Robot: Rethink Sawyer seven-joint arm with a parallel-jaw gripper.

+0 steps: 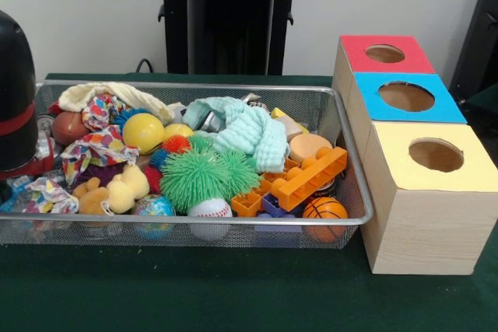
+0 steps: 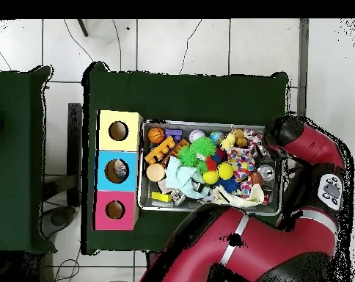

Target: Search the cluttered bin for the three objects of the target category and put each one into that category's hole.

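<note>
Robotics lab, by the look of it. Red robot arm (image 2: 283, 228) on a black pedestal (image 1: 229, 17) at a green-covered table (image 1: 233, 293); white tiled floor (image 2: 210, 44) with loose cables; bare pale wall.

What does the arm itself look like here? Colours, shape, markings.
Overhead view: the arm has thick rounded links in glossy red with black joints, plus a pale grey panel with dark buttons on one link. Front view: only a black rounded housing with a red band shows at the left edge. The pincer is not distinguishable.
</note>
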